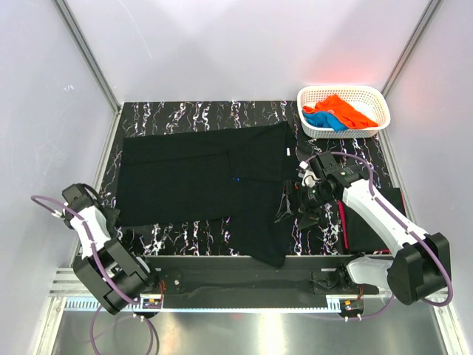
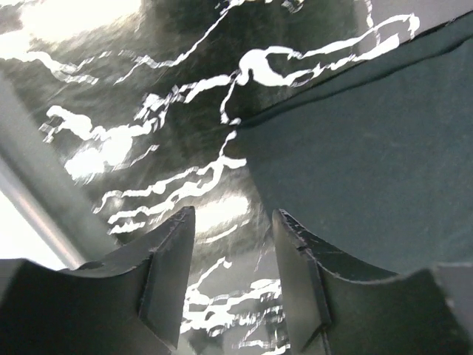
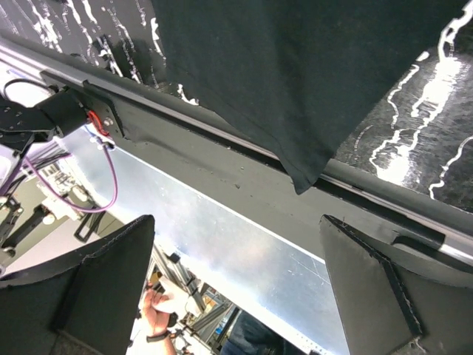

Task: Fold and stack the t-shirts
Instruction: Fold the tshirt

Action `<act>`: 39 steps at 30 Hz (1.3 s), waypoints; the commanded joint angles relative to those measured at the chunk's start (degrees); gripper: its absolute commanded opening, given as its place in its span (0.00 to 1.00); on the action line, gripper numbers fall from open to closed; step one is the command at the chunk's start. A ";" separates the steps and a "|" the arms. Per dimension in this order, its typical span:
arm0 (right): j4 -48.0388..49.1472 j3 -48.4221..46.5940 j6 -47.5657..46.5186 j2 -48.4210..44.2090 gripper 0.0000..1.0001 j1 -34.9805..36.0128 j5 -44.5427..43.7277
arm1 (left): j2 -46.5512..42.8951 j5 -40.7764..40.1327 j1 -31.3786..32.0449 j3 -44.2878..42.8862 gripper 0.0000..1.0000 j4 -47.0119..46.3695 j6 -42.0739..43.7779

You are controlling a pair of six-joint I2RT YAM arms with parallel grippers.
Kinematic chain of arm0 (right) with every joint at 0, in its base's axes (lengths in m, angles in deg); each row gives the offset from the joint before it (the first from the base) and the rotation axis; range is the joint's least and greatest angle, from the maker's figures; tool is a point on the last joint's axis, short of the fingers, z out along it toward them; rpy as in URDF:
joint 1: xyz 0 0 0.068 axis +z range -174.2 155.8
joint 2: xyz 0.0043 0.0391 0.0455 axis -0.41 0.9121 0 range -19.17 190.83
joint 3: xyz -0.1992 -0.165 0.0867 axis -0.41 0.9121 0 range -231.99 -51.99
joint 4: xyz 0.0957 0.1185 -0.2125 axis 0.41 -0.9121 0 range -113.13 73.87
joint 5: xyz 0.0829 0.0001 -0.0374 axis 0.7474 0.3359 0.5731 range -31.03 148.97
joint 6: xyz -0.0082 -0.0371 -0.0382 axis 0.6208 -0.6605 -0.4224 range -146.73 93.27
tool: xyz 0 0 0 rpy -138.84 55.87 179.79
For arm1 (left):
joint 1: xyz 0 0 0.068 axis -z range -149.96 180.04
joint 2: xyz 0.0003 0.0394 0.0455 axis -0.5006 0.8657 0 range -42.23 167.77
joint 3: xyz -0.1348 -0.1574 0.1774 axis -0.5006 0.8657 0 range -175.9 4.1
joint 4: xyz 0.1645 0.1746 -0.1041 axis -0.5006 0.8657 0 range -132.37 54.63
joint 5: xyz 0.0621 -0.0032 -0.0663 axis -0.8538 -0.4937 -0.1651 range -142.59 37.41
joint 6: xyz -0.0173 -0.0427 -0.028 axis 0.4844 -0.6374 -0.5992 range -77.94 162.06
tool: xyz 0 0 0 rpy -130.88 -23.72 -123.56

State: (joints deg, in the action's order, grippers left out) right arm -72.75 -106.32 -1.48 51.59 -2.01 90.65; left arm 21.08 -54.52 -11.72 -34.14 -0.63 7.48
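Top view: black shirt (image 1: pixel 199 177) lies flat across the table (image 1: pixel 185 115), centre out to 9 o'clock. One flap runs toward 6 and hangs over the near edge. There's a tiny blue mark mid-chest and a white tag near its 2 o'clock corner.
Basket (image 1: pixel 344 89) sits in the 1 o'clock corner, holding an orange shirt (image 1: pixel 341 106) over a blue shirt (image 1: pixel 325 120).
Folded black cloth (image 1: pixel 380 218) at 4 o'clock is partly under the right arm, with a red strip along its left edge.

Left wrist only: left gripper (image 2: pixel 233 218) is at the 8 o'clock corner, low over bare marbled table. Its fingers are part-spread with nothing between them. The shirt's edge is just beside the right-hand finger (image 2: pixel 303 266); can't tell if they touch. The top view hides those fingertips under the wrist.

Right wrist only: right gripper (image 3: pixel 235 220) is spread wide and pinching nothing, near 5 o'clock and looking back past the near edge. It shows the shirt's hem corner drooping over the front rail (image 3: pixel 244 166), which the top view barely resolves. It also shows a purple cable (image 3: pixel 111 185) and a bystander's hand (image 3: pixel 155 310) below the table.
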 commanded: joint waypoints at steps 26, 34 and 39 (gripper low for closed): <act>7.57 4.22 5.06 -1.24 0.82 0.65 0.93 | 14.38 -2.99 -0.34 2.03 0.36 -14.49 -1.71; 9.68 14.76 13.14 -6.60 0.57 0.57 -5.39 | 16.67 -2.99 -0.43 -0.52 0.10 -13.70 0.75; 14.60 21.96 17.28 -8.27 0.52 0.57 -8.74 | 15.36 -2.64 -0.43 -2.19 0.00 -11.60 1.36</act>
State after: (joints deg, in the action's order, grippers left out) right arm -62.53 -87.13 11.53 44.68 -1.92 85.34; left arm 36.31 -55.61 -11.89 -34.84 -12.50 7.56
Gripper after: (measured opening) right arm 0.522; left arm 0.011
